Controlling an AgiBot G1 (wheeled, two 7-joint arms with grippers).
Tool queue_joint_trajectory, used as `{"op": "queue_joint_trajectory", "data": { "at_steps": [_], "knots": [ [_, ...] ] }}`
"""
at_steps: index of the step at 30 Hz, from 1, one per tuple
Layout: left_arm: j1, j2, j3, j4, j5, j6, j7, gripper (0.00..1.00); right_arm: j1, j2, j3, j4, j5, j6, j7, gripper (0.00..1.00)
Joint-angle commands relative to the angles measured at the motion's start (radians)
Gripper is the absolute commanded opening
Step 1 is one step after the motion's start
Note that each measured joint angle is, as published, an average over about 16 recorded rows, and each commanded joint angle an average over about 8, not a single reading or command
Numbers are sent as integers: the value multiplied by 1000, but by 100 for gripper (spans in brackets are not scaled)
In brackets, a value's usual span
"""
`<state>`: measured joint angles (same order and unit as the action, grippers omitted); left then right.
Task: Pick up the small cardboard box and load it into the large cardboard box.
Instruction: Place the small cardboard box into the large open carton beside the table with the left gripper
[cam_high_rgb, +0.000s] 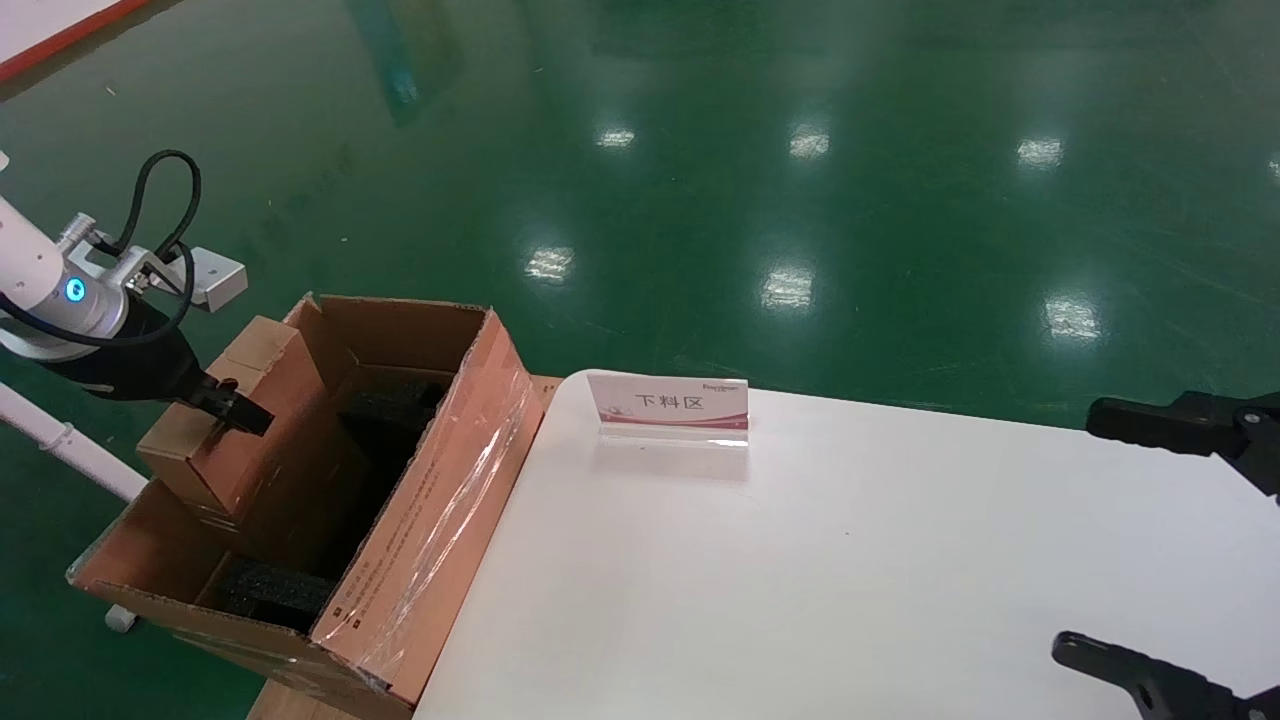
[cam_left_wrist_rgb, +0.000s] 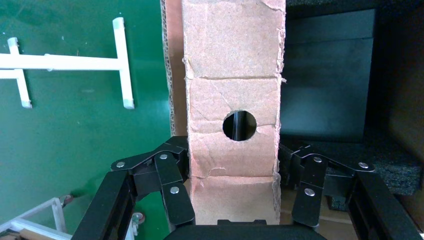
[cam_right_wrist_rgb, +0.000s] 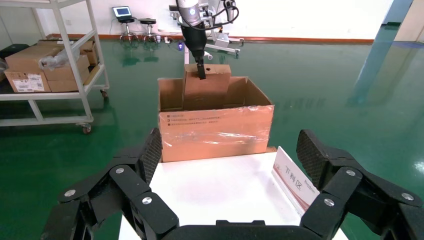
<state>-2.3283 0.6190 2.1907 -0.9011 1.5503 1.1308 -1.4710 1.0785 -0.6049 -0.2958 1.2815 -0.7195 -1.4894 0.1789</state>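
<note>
The small cardboard box (cam_high_rgb: 250, 420) is plain brown and stands on end, slightly tilted. Its lower part is inside the large cardboard box (cam_high_rgb: 450, 470), against the wall away from the table. My left gripper (cam_high_rgb: 225, 405) is shut on its upper end. In the left wrist view the fingers (cam_left_wrist_rgb: 175, 190) press both sides of the small box (cam_left_wrist_rgb: 232, 75) below its round hole. Black foam (cam_high_rgb: 390, 410) lies inside the carton. My right gripper (cam_high_rgb: 1078, 528) is open and empty above the table's right end. It also shows in the right wrist view (cam_right_wrist_rgb: 231, 146).
The large box stands at the left end of a white table (cam_high_rgb: 800, 560). A small sign card (cam_high_rgb: 668, 408) stands on the table's far edge. A white pipe frame (cam_high_rgb: 70, 445) is left of the carton. A shelf cart with boxes (cam_right_wrist_rgb: 45, 65) stands farther off.
</note>
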Motion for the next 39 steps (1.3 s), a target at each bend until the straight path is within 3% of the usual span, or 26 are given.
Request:
{"op": "queue_joint_trajectory", "data": {
  "at_steps": [1,12,14,20,22,39],
  "knots": [
    [12,5,0,9,-4,-7,1,0,0,0,0,0,0,0,0,100],
    [72,24,11,63,-13,-16,1,0,0,0,-1,0,0,0,0,100],
    [75,26,12,67,-14,-15,2,6,0,0,-1,0,1,0,0,100],
    [82,33,11,75,-16,-17,6,80,0,0,-1,0,1,1,-1,100],
    [83,34,11,76,-16,-18,7,100,0,0,-1,0,1,1,-1,100],
    [79,31,12,73,-15,-13,6,100,0,1,-1,0,1,1,-1,100]
  ]
}}
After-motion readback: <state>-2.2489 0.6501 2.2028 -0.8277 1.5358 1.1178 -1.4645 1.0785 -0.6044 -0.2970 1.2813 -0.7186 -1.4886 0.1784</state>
